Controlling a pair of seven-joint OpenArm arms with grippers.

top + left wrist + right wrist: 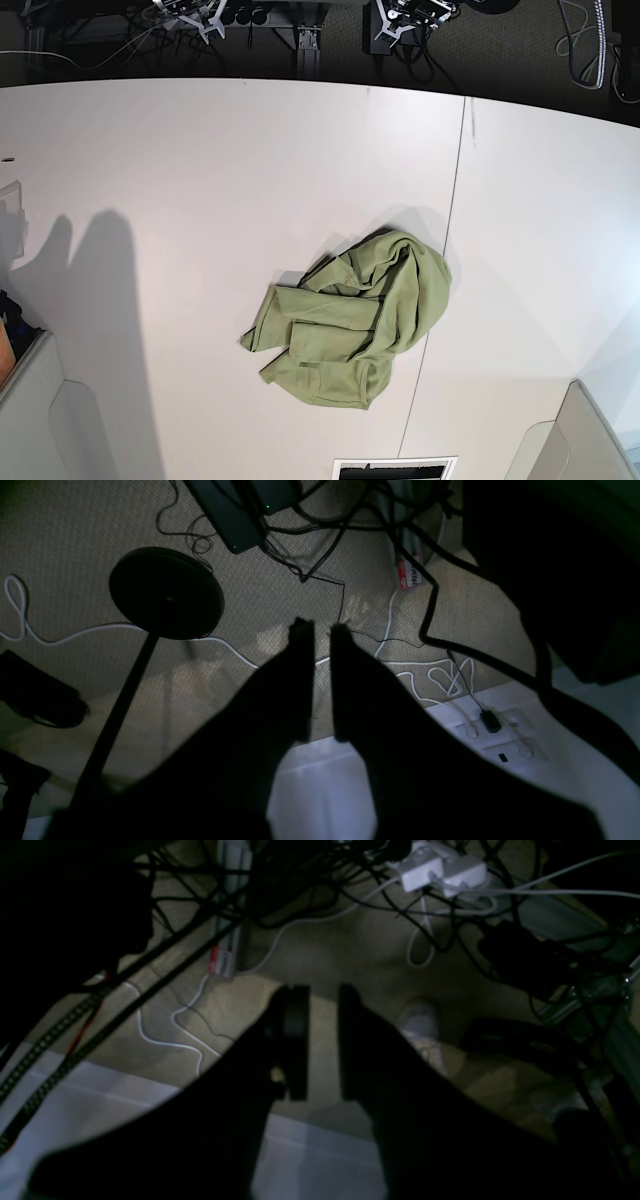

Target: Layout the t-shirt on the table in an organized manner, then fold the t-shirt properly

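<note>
The t-shirt (350, 320) lies crumpled in an olive-green heap a little right of the middle of the white table (200, 180), against its thin dark seam (452, 220). No gripper shows in the base view. In the left wrist view my left gripper (321, 626) hangs past the table edge (320, 790) above the floor, its dark fingers a narrow gap apart and holding nothing. My right gripper (322, 990) is likewise beyond the table edge (100, 1100), fingers slightly apart and empty. The t-shirt is out of both wrist views.
Below the grippers is carpeted floor strewn with black and white cables, a round black stand base (166, 594), a white power strip (442, 870) and a pale shoe (422, 1022). Pale arm covers fill the base view's lower corners (50, 420) (590, 440).
</note>
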